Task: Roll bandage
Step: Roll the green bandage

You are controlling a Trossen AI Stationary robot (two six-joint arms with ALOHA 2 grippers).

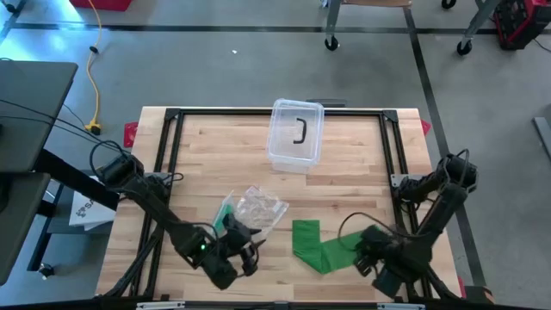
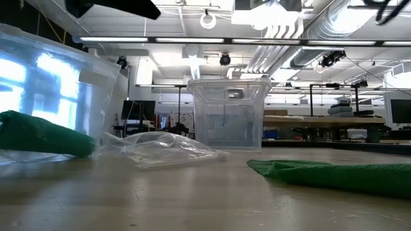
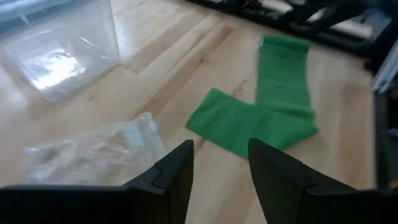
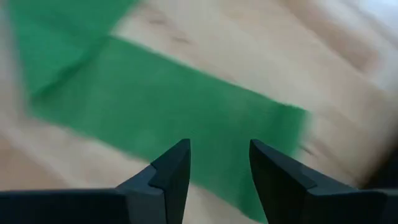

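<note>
One green bandage (image 1: 314, 246) is lying unrolled on the wooden table (image 1: 344, 172), folded into an L shape near the front edge, between the two arms and closer to the right one. In the low view it is showing as a flat green strip (image 2: 334, 174) on the right.

The left gripper (image 1: 250, 251) is hovering near the front edge, just beside one crumpled clear bag (image 1: 258, 208), with its two fingers (image 3: 177, 171) standing apart and nothing between them. In its wrist view the bandage (image 3: 267, 112) is lying ahead, apart from the fingers.

The right gripper (image 1: 366, 257) is sitting at the bandage's right end, its two fingers (image 4: 174, 168) spread with a gap, pinching nothing; the bandage (image 4: 168, 99) is lying just beyond them.

One clear plastic box (image 1: 295, 135) is standing toward the back of the table, well apart from the bandage, with one dark curved piece (image 1: 300, 131) inside it.

One yellow cable (image 1: 93, 65) is trailing over the floor beyond the table's left side.
</note>
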